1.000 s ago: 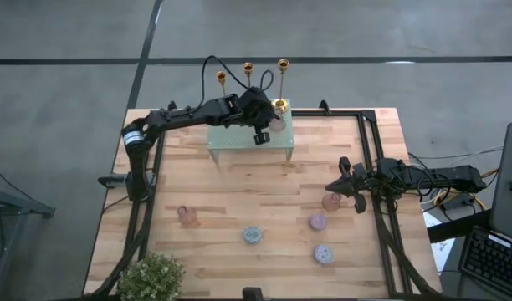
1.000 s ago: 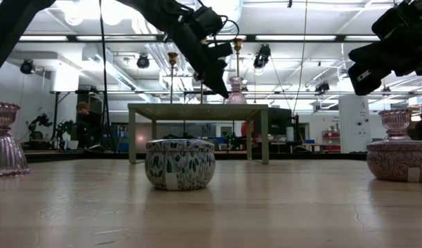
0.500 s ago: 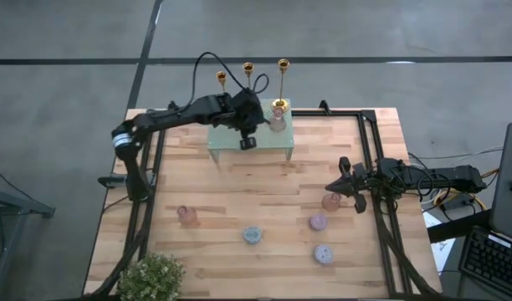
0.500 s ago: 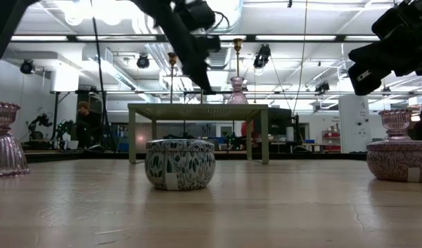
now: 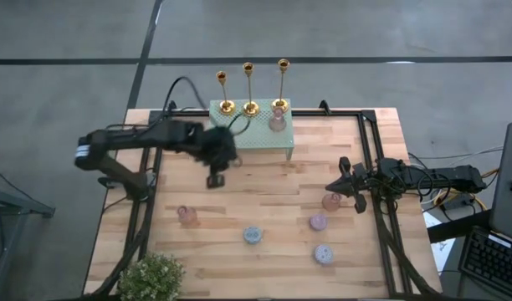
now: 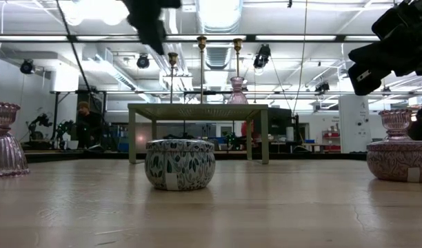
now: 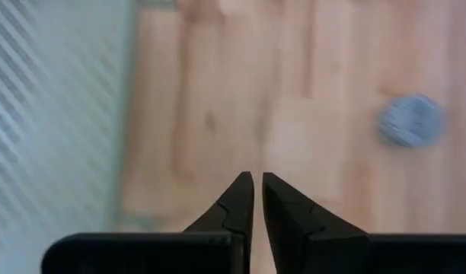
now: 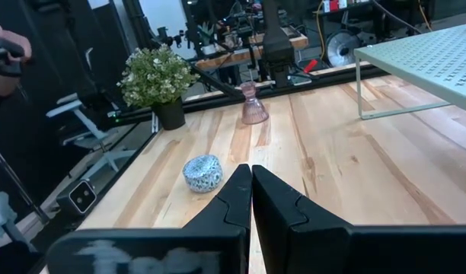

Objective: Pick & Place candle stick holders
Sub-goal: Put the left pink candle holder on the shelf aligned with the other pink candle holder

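- Now the left gripper [image 5: 214, 179], fingers nearly closed and empty, has withdrawn from the green stand [image 5: 239, 140] to open tabletop beside it.
- Three candle stick holders [image 5: 250, 107] stand along the stand's far edge.
- Right gripper [image 5: 334, 186] is closed near the table's right rail.

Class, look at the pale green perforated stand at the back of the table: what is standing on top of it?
On the green stand stand three gold candle stick holders in a row, plus a pink glass holder at its right end. The stand's top is partly covered by the left arm.

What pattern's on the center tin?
White tin with dark leaf print; low view shows it best.
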You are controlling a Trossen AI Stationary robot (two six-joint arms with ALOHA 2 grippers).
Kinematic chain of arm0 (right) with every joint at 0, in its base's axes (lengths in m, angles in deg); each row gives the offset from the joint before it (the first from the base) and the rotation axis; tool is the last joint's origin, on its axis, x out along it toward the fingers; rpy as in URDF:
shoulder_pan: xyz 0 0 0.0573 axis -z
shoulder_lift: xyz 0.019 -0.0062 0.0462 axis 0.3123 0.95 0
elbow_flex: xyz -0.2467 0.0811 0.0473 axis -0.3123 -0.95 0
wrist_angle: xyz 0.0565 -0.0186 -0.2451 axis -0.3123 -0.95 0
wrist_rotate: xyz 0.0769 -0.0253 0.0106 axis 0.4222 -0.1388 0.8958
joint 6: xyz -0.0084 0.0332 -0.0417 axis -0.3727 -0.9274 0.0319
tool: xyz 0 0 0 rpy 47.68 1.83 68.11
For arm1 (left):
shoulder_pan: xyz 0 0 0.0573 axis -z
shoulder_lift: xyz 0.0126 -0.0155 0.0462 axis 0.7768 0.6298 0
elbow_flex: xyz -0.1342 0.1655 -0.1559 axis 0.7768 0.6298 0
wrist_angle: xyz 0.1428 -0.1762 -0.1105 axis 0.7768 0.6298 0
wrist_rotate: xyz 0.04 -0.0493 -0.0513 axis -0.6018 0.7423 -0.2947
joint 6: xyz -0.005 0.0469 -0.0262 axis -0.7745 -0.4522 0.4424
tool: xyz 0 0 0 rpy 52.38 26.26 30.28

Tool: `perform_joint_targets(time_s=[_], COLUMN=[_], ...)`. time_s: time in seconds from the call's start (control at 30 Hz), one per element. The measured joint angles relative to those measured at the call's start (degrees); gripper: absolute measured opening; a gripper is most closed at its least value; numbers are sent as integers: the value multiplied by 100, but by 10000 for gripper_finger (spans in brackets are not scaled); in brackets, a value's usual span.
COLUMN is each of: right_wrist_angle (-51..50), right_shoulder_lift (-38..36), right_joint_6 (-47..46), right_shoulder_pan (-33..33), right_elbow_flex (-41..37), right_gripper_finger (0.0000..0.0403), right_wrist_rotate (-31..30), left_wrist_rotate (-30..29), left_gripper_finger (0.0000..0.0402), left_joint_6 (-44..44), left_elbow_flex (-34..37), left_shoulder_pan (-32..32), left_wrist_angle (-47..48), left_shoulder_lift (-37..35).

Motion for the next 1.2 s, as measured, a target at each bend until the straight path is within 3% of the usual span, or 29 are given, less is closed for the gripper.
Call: perform_joint_targets(time_s=[0.23, 0.37, 0.47, 0.73, 1.2], right_wrist_angle=[0, 0, 0, 0, 0], right_shoulder_lift=[0, 0, 0, 0, 0], right_joint_6=[2, 1, 2, 1, 0], right_shoulder_pan=[-2, -2, -2, -2, -2], right_elbow_flex=[0, 0, -1, -2, 0], right_gripper_finger=[8, 8, 8, 8, 8], right_wrist_rotate=[0, 1, 1, 0, 0], left_wrist_rotate=[-79, -126, -261, -503, -516], left_gripper_finger=[108, 167, 191, 186, 165], left_joint_6=[1760, 2292, 2854, 4036, 4482], left_elbow_flex=[1389, 2168, 2595, 3249, 3569], left_shoulder_pan=[1167, 1993, 2551, 3551, 3740], left_wrist_angle=[175, 128, 85, 78, -43], left_shoulder_lift=[-1176, -1658, -1862, -1855, -1468])
